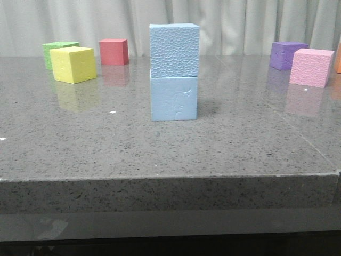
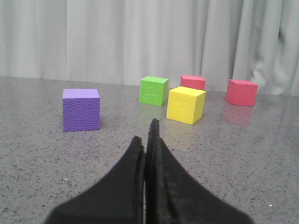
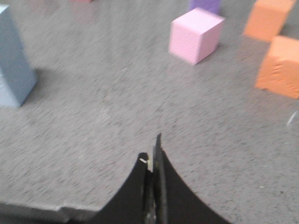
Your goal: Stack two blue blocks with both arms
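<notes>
Two blue blocks stand stacked near the middle of the table (image 1: 64, 144): we see the pebbly blue block (image 1: 175, 50) resting squarely on the smoother blue block (image 1: 174, 98), whose front face carries scuffs. Their faces line up closely, with the upper one sitting a touch toward the right. Neither arm shows in the front view, and nothing touches the stack.

From the left wrist view we find the left gripper (image 2: 148, 135) clenched, its dark fingers pressed together with nothing between them, hovering above the table. Beyond it sit a purple cube (image 2: 81, 109), a green cube (image 2: 153, 90), a yellow cube (image 2: 186, 104) and two red cubes (image 2: 241, 92), all apart from one another.

From the right wrist view we find the right gripper (image 3: 152, 151) likewise clenched on nothing, near the table's front edge. The stack appears at the edge of that view, well apart from the fingers, only the smoother block's side clearly visible. A pink cube (image 3: 195, 35) and two orange cubes (image 3: 280, 66) lie further off on that side.
</notes>
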